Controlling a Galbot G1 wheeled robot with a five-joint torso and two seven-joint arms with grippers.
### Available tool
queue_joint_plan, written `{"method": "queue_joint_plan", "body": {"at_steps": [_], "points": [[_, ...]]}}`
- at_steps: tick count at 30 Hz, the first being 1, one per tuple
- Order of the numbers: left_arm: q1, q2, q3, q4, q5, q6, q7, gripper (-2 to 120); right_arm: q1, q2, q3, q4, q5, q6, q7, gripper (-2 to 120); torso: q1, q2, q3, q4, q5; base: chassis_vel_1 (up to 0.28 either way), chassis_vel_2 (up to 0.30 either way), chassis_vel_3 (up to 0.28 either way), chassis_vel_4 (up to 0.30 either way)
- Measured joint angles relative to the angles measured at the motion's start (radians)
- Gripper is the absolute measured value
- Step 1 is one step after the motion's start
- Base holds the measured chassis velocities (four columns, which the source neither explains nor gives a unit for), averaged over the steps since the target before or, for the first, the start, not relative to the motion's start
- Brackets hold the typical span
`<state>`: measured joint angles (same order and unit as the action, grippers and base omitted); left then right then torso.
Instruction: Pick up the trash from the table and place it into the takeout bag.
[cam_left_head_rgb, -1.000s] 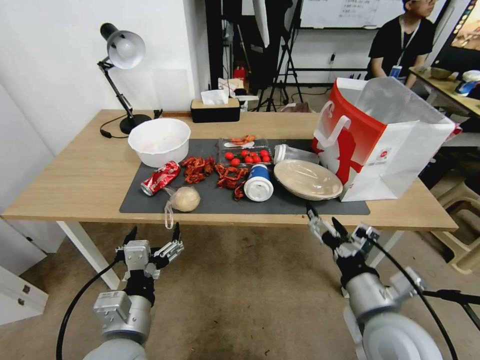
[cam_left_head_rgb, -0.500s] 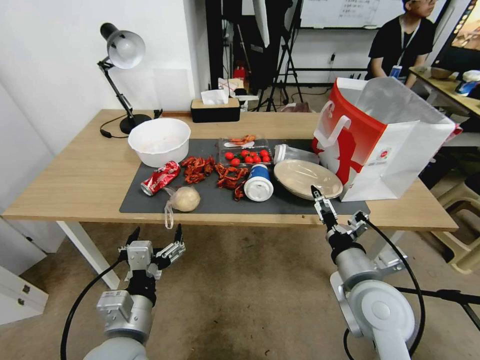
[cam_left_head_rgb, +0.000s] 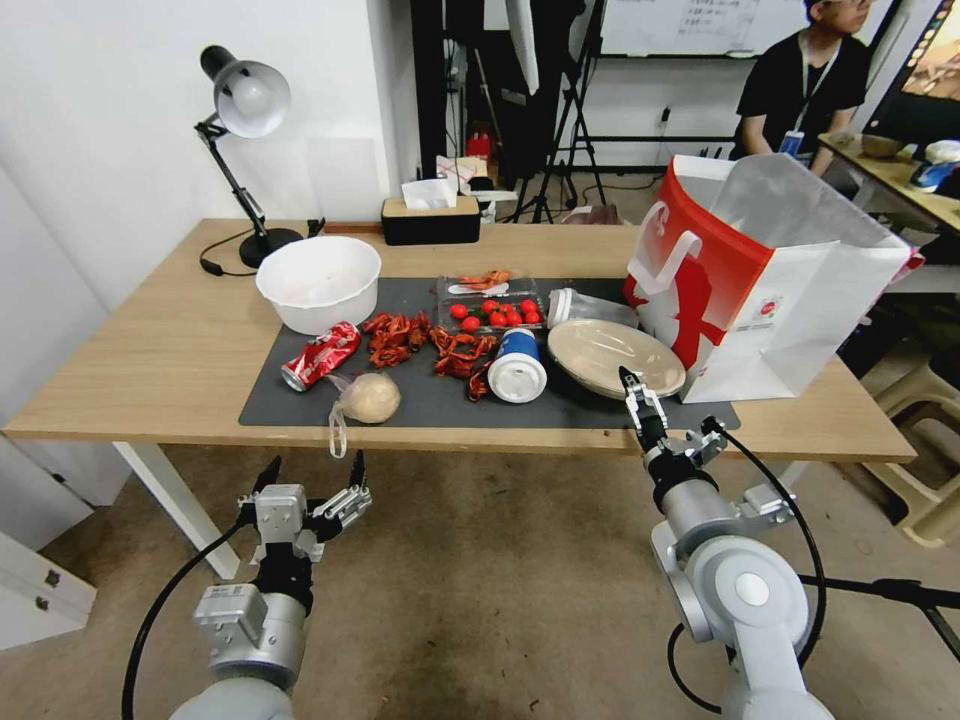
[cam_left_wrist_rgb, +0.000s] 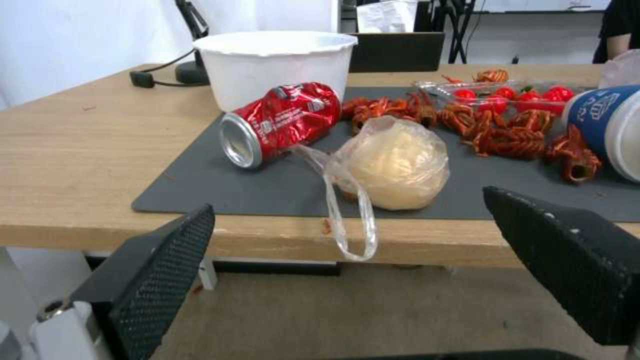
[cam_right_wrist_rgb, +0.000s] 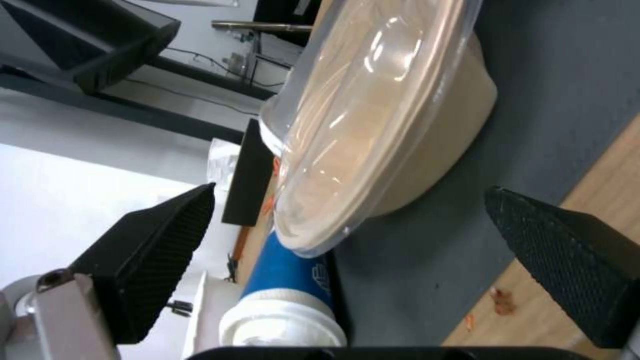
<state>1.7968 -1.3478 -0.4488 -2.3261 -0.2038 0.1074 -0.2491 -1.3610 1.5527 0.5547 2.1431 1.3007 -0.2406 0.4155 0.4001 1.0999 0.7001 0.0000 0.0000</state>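
Right pincer (cam_left_head_rgb: 634, 392) gapes at the bowl's near edge.

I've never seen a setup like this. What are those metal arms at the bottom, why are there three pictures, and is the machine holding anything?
It is a wheeled robot with two arms. The wide picture comes from a camera on its head; the other two come from cameras on its wrists, looking out between each gripper's black fingers.

On the table lies a grey mat with trash: a crushed red can, a clear bag with a beige lump, a blue-and-white cup on its side, a beige oval bowl with a clear lid and a clear container. A big red-and-white takeout bag stands at the right.

Nothing is held. The right gripper is open at the bowl's near edge. The left gripper waits open, in front of the table's front edge.
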Motion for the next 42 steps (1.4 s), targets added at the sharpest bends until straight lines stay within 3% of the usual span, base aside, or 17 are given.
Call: {"method": "queue_joint_plan", "body": {"at_steps": [4, 9, 12, 14, 15, 18, 24, 28, 31, 42], "points": [[0.003, -0.002, -0.001, -0.001, 0.001, -0.004, -0.001, 100, 0.026, -0.002, 0.001, -0.015, 0.026, 0.0, 0.022, 100, 0.0, 0.0, 0.0, 0.0, 0.0, 0.0, 0.0, 0.0, 0.0], [0.007, -0.003, -0.001, -0.001, 0.002, -0.01, -0.001, 100, 0.052, -0.004, 0.003, -0.038, 0.047, -0.001, 0.037, 88, 0.0, 0.0, 0.0, 0.0, 0.0, 0.0, 0.0, 0.0, 0.0], [0.009, -0.003, -0.002, -0.003, 0.003, -0.011, -0.002, 100, 0.068, -0.003, 0.002, -0.049, 0.056, -0.001, 0.041, 71, 0.0, 0.0, 0.0, 0.0, 0.0, 0.0, 0.0, 0.0, 0.0], [0.009, -0.004, -0.002, -0.003, 0.003, -0.011, -0.002, 100, 0.07, -0.003, 0.002, -0.05, 0.058, -0.001, 0.042, 70, 0.0, 0.0, 0.0, 0.0001, 0.0, 0.0, 0.0, 0.0, 0.0], [0.01, -0.004, -0.003, -0.003, 0.003, -0.012, -0.003, 100, 0.075, -0.001, 0.002, -0.055, 0.063, -0.001, 0.044, 60, 0.0, 0.0, 0.0, 0.0, 0.0, 0.0, 0.0, 0.0, 0.0], [0.01, -0.004, -0.004, -0.003, 0.003, -0.013, -0.005, 100, 0.076, 0.001, 0.003, -0.058, 0.066, -0.001, 0.044, 53, 0.0, 0.0, 0.0, 0.0, 0.0, 0.0, 0.0, 0.0, 0.0], [0.01, -0.005, -0.002, -0.003, 0.003, -0.014, -0.009, 100, 0.072, 0.002, 0.005, -0.056, 0.072, -0.001, 0.046, 27, 0.0, 0.0, 0.0, 0.0001, -0.0001, 0.0, 0.0, 0.0, 0.0], [0.009, -0.006, -0.001, -0.001, 0.003, -0.016, -0.01, 100, 0.068, 0.001, 0.006, -0.052, 0.072, -0.001, 0.047, 18, 0.0, 0.0, 0.0, 0.0, 0.0, 0.0, 0.0, 0.0, 0.0], [0.009, -0.006, 0.0, 0.0, 0.004, -0.021, -0.012, 100, 0.062, 0.001, 0.007, -0.045, 0.072, -0.001, 0.047, 3, 0.0, 0.0, 0.0, 0.0, 0.0, 0.0, 0.0, 0.0, 0.0], [0.008, -0.004, 0.004, 0.008, 0.005, -0.03, -0.019, 100, 0.028, 0.003, 0.001, -0.012, 0.069, -0.004, 0.043, 0, 0.0, 0.0, 0.0, 0.0, 0.0, 0.0, 0.0, 0.0, 0.0]]}}
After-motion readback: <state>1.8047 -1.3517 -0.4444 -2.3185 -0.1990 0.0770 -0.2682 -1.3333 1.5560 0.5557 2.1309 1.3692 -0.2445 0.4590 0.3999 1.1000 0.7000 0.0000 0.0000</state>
